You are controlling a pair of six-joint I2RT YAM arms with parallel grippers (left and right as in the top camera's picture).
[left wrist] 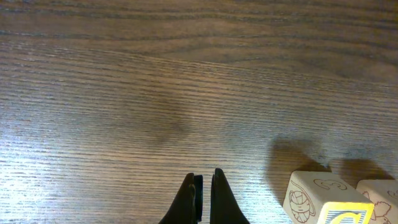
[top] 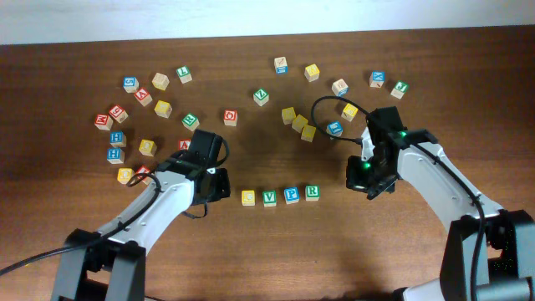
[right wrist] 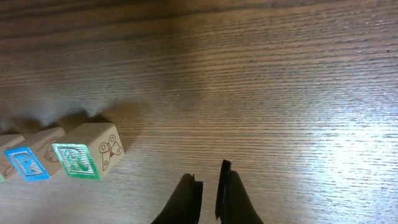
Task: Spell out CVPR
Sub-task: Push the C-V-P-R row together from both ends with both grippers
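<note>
Block row (top: 291, 196) runs 9-to-3, at 3 o'clock of nearer left fingers (left wrist: 186, 202); these and right fingers (right wrist: 185, 200) nearly pressed together, empty.

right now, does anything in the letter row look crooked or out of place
Nothing serious. The yellow C cube, green V cube, blue P cube and green R cube sit in order, side by side. The line only drifts slightly away from the arms' bases at its R end.

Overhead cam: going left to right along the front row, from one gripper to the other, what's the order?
left gripper → yellow C cube → green V cube → blue P cube → green R cube → right gripper
</note>
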